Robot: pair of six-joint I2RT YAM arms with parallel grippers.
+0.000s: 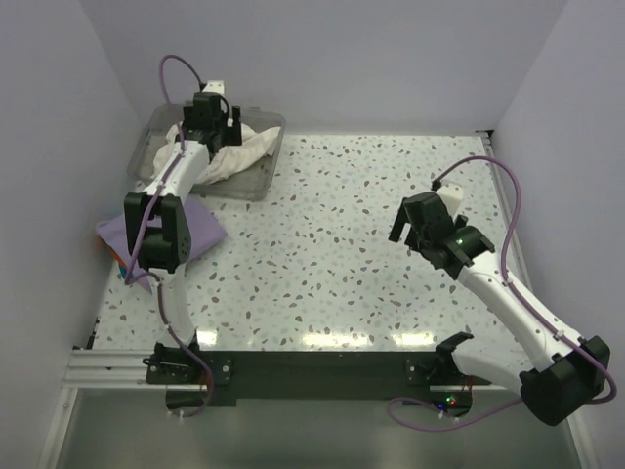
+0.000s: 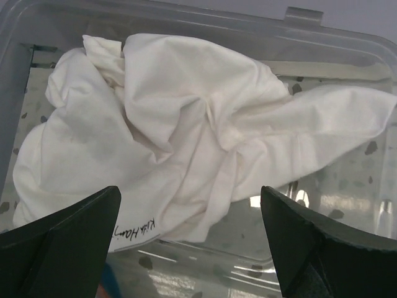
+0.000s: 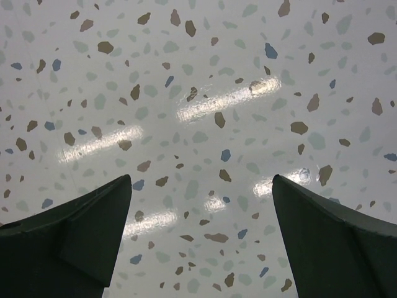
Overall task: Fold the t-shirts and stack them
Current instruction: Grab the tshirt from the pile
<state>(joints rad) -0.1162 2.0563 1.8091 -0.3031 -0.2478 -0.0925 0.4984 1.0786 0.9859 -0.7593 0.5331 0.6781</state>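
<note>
Tabletop: white, speckled terrazzo tabletop (image 1: 332, 254), with pale walls (image 1: 322, 59) around it.
Bin: clear plastic bin (image 1: 264, 181) sat at 11 o'clock.
Cream shirt: crumpled cream-white cloth t-shirt (image 2: 186, 124) lay inside the bin.
Lavender shirt: plain lavender-purple cloth t-shirt (image 1: 200, 233) lay at 9 o'clock, partly under the left arm (image 1: 161, 230).
Left claw: black left claw (image 2: 190, 192) hung over the cream-white shirt, jaws apart.
Right claw: black right claw (image 3: 201, 180) hovered at 3 o'clock above the tabletop, jaws apart.
</note>
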